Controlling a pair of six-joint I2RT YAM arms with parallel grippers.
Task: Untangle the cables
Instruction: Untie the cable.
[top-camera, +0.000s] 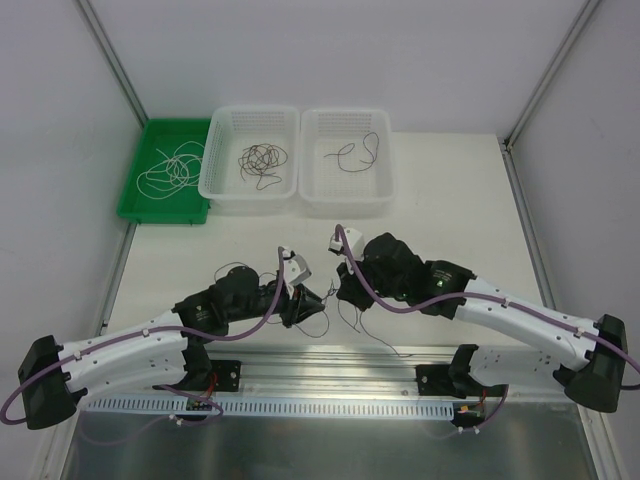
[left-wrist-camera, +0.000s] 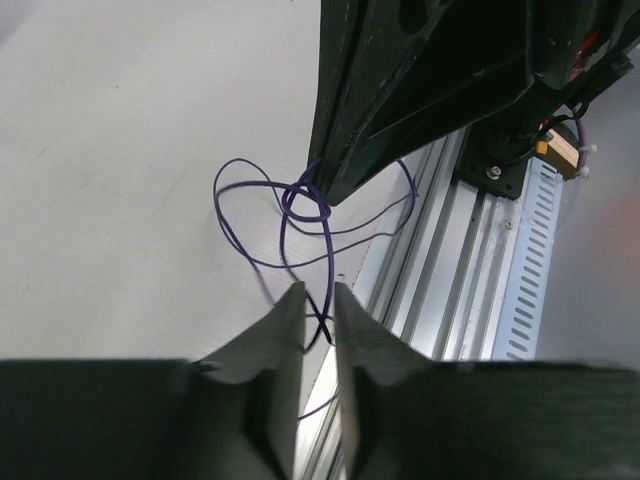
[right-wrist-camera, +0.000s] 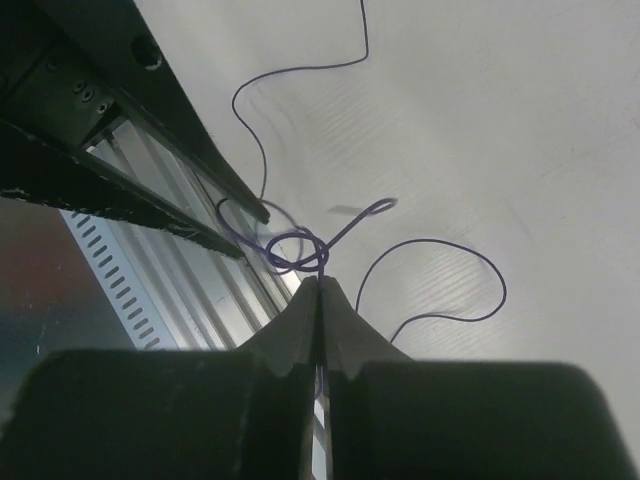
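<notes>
A thin purple cable (right-wrist-camera: 440, 243) lies in loose loops on the white table by the near rail, with a small knot (right-wrist-camera: 297, 250) in it. My right gripper (right-wrist-camera: 320, 282) is shut on the cable just below the knot. In the left wrist view the same knot (left-wrist-camera: 305, 200) sits at the right gripper's dark fingertips (left-wrist-camera: 335, 180). My left gripper (left-wrist-camera: 319, 292) stands a little open, with strands of the cable crossing loosely in the narrow gap. From the top view both grippers (top-camera: 318, 303) (top-camera: 342, 295) meet at the table's near middle.
A green tray (top-camera: 160, 214) at the back left holds a whitish cable (top-camera: 170, 172). Beside it, one white basket (top-camera: 250, 205) holds a dark tangle (top-camera: 262, 162) and another (top-camera: 345, 207) a single dark cable (top-camera: 355, 152). An aluminium rail (top-camera: 330, 375) borders the near edge.
</notes>
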